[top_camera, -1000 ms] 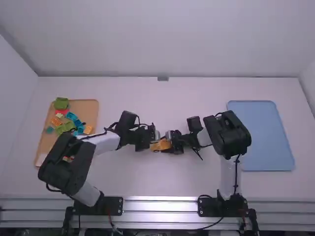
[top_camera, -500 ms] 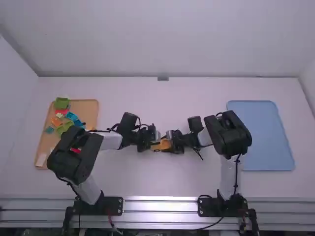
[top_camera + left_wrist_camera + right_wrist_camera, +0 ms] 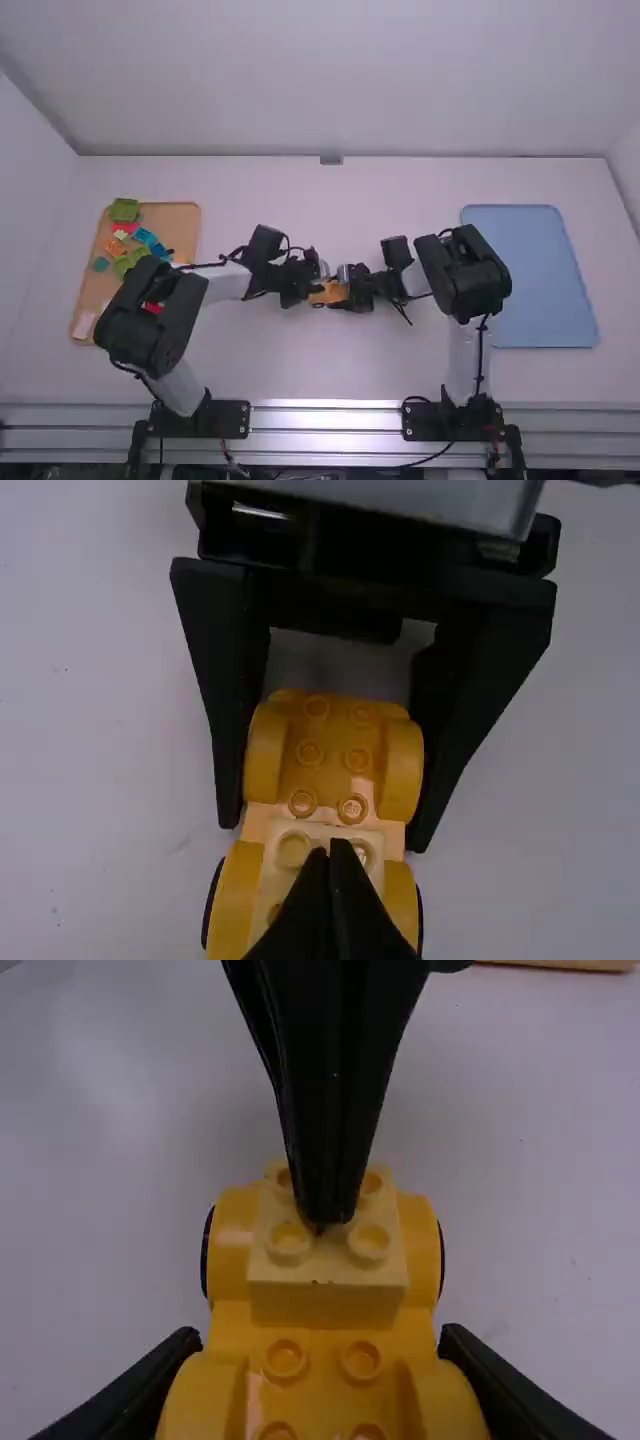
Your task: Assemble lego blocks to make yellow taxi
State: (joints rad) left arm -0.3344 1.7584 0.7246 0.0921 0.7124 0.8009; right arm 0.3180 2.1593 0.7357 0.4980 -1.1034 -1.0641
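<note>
In the high view my left gripper [image 3: 316,290] and my right gripper [image 3: 348,291] meet at the yellow car [image 3: 330,294] near the table's middle. The left wrist view has my left gripper [image 3: 334,848] shut, its joined tips over a pale yellow block [image 3: 294,850] that sits on one end of the yellow car base [image 3: 335,745]. Seen from the right wrist, those tips rest between the studs of the pale block [image 3: 328,1298]. My right gripper [image 3: 320,1345] is shut on the sides of the yellow car base [image 3: 322,1368], at the end with bare studs.
An orange-brown tray [image 3: 180,215] at the left holds several green, blue, red and orange blocks, partly under the left arm. A blue tray [image 3: 530,275] lies at the right.
The left arm's elbow has swung toward the back and slightly right, and its gripper has shifted a little at the car. The right arm has stayed nearly still.
</note>
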